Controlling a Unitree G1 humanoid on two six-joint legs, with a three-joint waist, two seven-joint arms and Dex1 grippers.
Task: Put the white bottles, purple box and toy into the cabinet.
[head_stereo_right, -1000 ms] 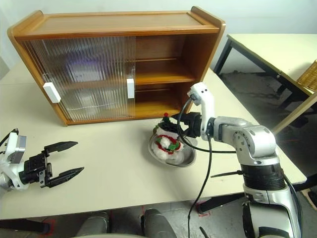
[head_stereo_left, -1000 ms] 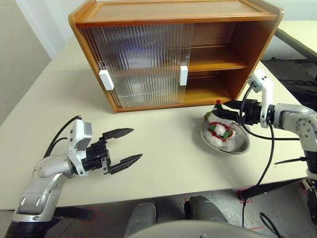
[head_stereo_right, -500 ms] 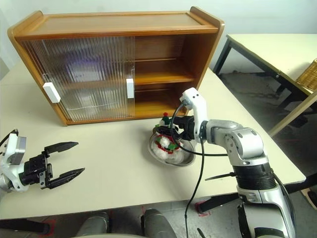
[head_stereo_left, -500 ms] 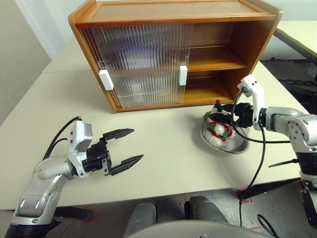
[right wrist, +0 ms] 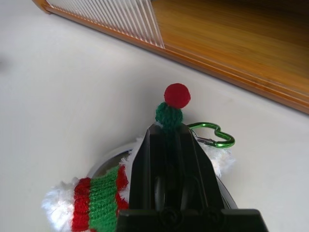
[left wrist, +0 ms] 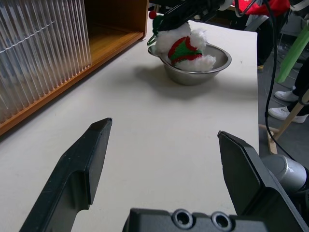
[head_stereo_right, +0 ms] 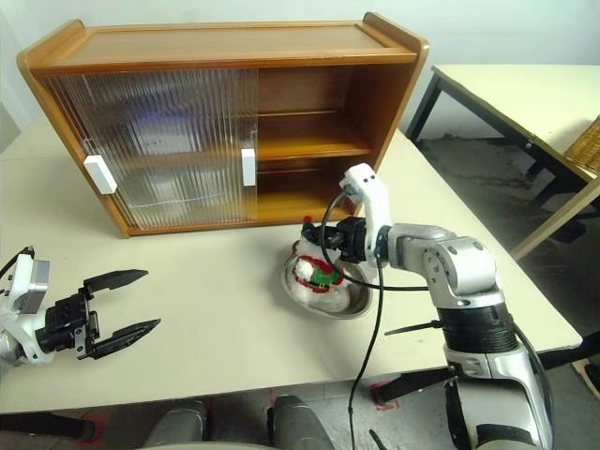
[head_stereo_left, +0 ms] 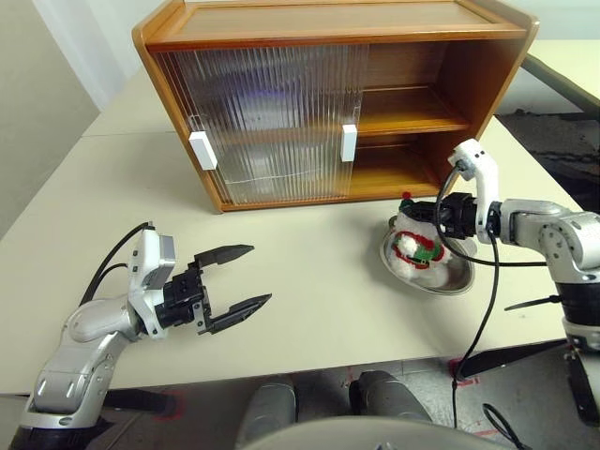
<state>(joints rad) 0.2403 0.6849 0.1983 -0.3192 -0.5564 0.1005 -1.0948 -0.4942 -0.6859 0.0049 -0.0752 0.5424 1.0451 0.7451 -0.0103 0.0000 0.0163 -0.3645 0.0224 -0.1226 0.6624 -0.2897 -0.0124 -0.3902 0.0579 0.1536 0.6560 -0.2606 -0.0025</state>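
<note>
- A pale counter [head_stereo_left: 309, 244] carries a large wooden cabinet [head_stereo_left: 337, 94] at the back, with two shelves; its ribbed translucent doors cover the left part and leave the right part open.
- In front of the open part sits a round silver bowl [head_stereo_left: 450, 277] holding the toy [head_stereo_left: 417, 248], a fluffy white plush with a red-and-green scarf.
- The right end effector [head_stereo_right: 323, 246] reaches into the bowl from the right, its black fingers closed together on the toy's top.
- The right wrist view shows what the head views do not: the closed fingers [right wrist: 169, 164] pinch just below a green knob topped by a red pompom, and a green clip lies just beside the plush.
- Whether the toy has lifted off the bowl is hard to judge; it seems to rest there.
- The left end effector [head_stereo_left: 239, 277] hovers over the counter's left front, well apart from the bowl, fingers spread wide and empty.
- The left wrist view looks between those spread fingers across bare counter to the bowl and toy.
</note>
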